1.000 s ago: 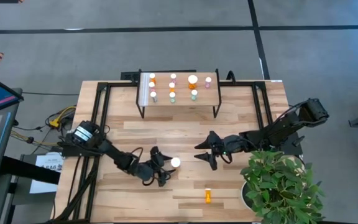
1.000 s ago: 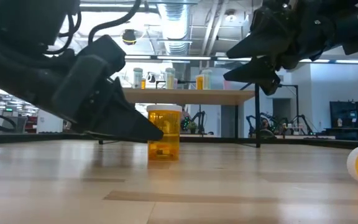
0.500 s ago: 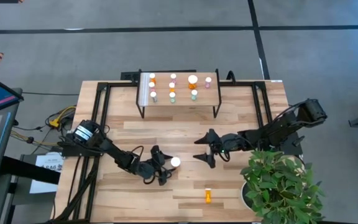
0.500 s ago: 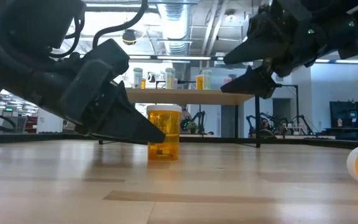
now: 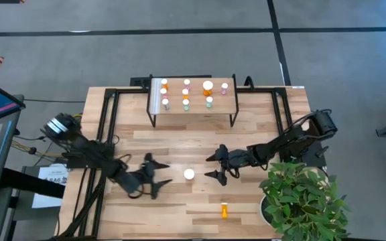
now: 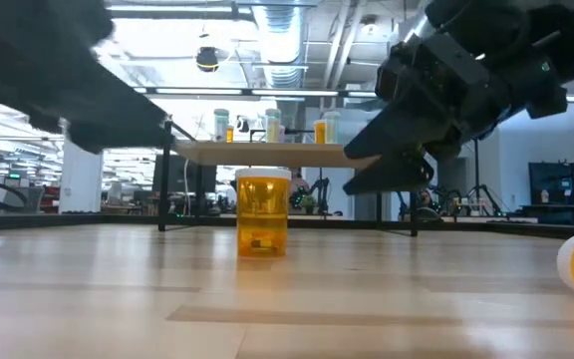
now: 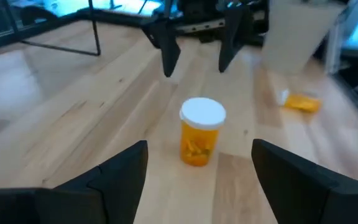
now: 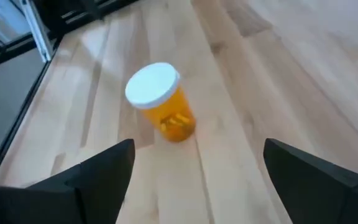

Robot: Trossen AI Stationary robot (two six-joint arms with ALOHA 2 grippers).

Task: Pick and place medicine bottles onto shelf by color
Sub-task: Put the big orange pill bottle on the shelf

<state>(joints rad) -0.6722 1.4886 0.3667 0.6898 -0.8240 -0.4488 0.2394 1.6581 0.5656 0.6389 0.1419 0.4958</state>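
One bottle (image 5: 189, 174) stands on the bench (image 5: 273, 120) between the left pincer (image 5: 151, 175) and the right pincer (image 5: 214, 166). Another bottle (image 5: 224, 211) lies near the front edge. The shelf (image 5: 196, 107) stands at the back with more bottles on top.

An upright orange bottle (image 5: 189, 174) stands alone on bare table (image 5: 179, 140) between the spread fingers of the left gripper (image 5: 154, 175) and right gripper (image 5: 216, 165), each near it, neither touching. A fallen orange bottle (image 5: 224, 211) lies well apart.
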